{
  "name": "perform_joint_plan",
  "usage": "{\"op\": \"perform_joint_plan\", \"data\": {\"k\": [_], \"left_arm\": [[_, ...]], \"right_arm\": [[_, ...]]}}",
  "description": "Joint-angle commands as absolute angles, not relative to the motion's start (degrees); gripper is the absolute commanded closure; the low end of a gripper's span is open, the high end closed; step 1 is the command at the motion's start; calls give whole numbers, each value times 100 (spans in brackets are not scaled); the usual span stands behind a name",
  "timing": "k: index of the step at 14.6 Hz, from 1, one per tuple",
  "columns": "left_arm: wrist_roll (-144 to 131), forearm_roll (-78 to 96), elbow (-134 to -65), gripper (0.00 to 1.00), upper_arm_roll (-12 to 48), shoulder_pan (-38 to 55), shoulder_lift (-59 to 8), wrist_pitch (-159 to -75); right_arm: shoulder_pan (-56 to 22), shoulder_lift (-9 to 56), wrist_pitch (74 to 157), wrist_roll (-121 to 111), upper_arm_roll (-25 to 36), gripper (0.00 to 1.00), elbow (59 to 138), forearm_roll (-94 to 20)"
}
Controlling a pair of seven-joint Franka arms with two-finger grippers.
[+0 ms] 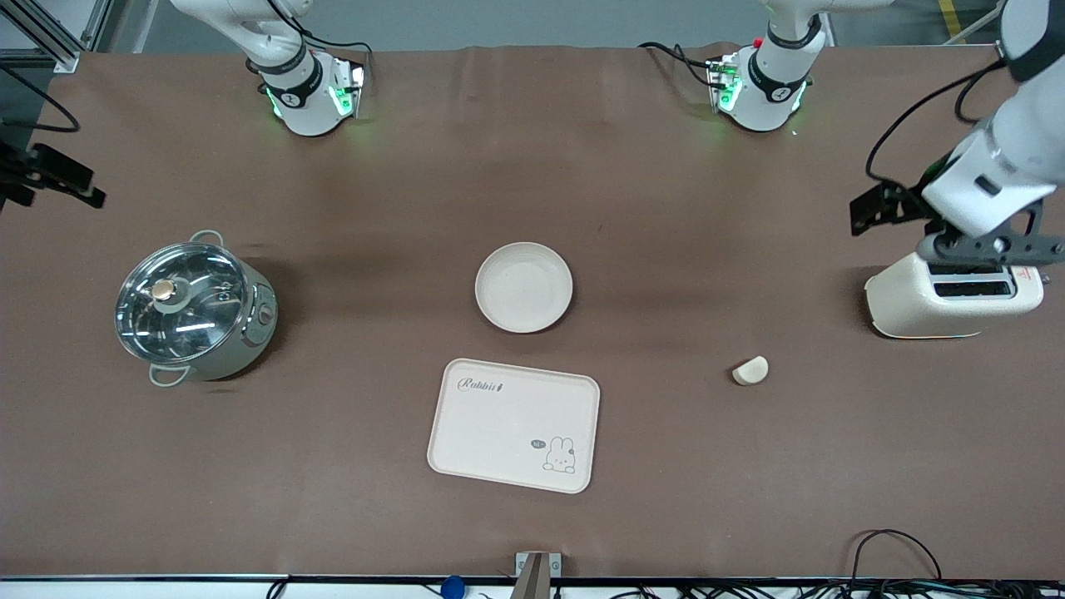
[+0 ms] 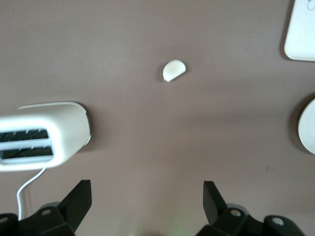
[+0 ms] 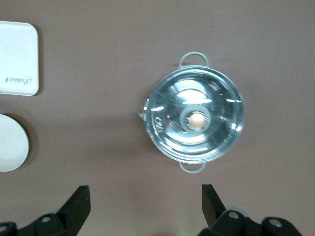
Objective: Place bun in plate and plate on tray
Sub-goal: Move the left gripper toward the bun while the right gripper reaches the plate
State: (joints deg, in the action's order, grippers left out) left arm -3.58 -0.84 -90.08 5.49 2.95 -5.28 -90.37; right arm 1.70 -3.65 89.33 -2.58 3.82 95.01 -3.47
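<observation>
The bun [image 1: 750, 370], a small cream half-moon, lies on the brown table toward the left arm's end; it also shows in the left wrist view [image 2: 173, 70]. The round cream plate [image 1: 523, 287] sits empty mid-table. The Rabbit tray [image 1: 514, 424] lies empty, nearer the front camera than the plate. My left gripper [image 1: 990, 249] hangs open and empty over the toaster, its fingers wide apart in the left wrist view [image 2: 146, 189]. My right gripper [image 3: 144, 191] is open and empty, high up by the pot; in the front view it is mostly past the edge.
A white toaster [image 1: 948, 299] stands at the left arm's end, farther from the front camera than the bun. A steel pot with a glass lid [image 1: 193, 306] stands at the right arm's end. Cables lie along the table's near edge.
</observation>
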Motion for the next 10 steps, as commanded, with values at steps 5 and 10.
{"op": "perform_joint_plan", "data": {"k": [5, 10], "left_arm": [[-631, -132, -8956, 0, 527, 351, -1606, -10088], [-1079, -325, -9350, 0, 571, 439, -2354, -11151]], "right_arm": [[-665, -378, 11218, 858, 352, 0, 11528, -791], [-1730, 254, 12418, 1907, 352, 0, 12208, -965]]}}
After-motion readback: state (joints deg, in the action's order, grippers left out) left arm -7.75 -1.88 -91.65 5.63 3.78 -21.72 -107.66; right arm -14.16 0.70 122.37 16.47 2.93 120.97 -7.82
